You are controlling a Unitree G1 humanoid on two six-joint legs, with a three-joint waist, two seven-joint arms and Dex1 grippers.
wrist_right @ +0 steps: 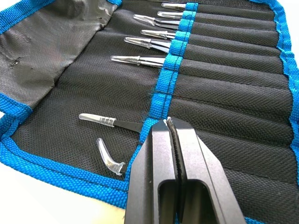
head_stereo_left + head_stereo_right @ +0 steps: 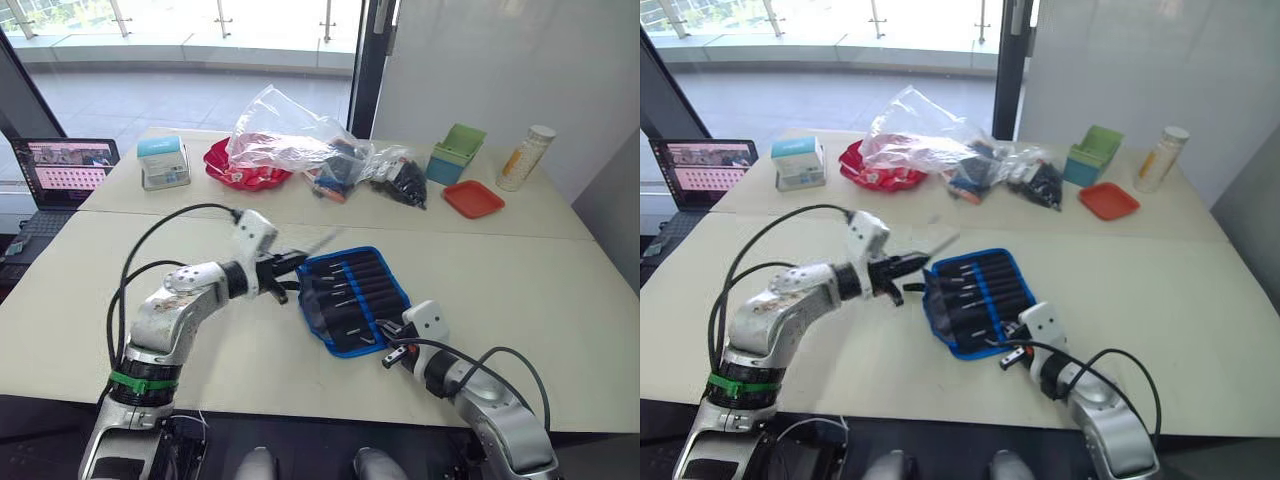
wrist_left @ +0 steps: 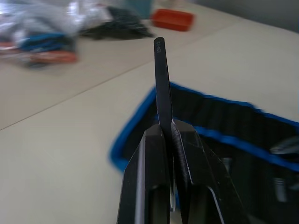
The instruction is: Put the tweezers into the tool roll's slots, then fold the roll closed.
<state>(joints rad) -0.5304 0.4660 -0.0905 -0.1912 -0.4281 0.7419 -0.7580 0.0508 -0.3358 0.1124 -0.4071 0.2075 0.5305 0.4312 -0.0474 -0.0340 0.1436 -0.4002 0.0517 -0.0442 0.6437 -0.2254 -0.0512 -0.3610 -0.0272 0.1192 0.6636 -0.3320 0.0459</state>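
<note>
Left gripper (image 2: pixel 292 268) clamped on one black tweezer (image 3: pixel 161 79), held just beside tool roll's left edge, above table (image 2: pixel 520 270). Tool roll (image 2: pixel 352 297) lies open at table centre; several tweezers (image 1: pixel 140 59) seated in slots (image 1: pixel 224 70), clear-capped tips exposed. Right gripper (image 1: pixel 169 122) closed, apparently empty, over roll's near right edge.

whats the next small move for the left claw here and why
Probably ease the left claw toward the tool roll and line its tweezers up with an empty slot. The claw is shut on that pair at the roll's edge, while other tweezers already sit in slots and the roll lies open.
</note>
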